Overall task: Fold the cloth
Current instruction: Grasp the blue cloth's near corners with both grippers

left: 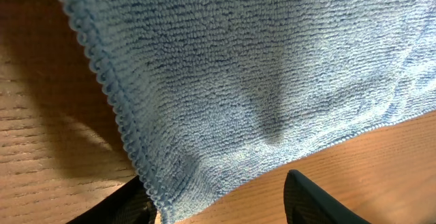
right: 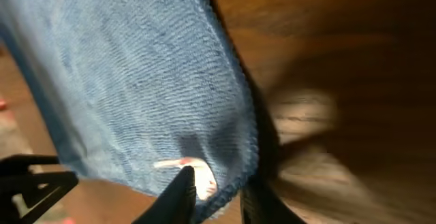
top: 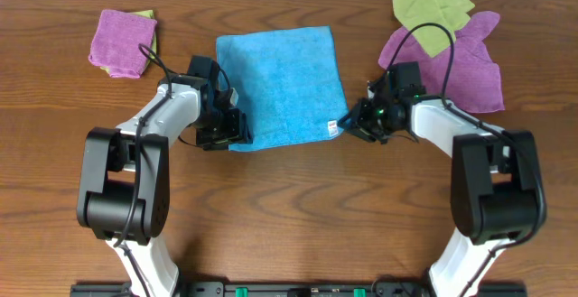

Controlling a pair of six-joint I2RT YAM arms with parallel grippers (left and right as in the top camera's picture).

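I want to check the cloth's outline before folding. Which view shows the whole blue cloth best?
The overhead view: the whole cloth lies spread out, most of its outline visible. The left wrist view shows only one corner close up; the right wrist view only the corner with its tag, blurred.

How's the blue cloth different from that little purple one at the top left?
The blue cloth lies spread flat; the purple cloth is folded small. The blue cloth looks much bigger. The purple cloth sits on a yellow-green cloth; the blue cloth lies on the bare table. Both look soft.
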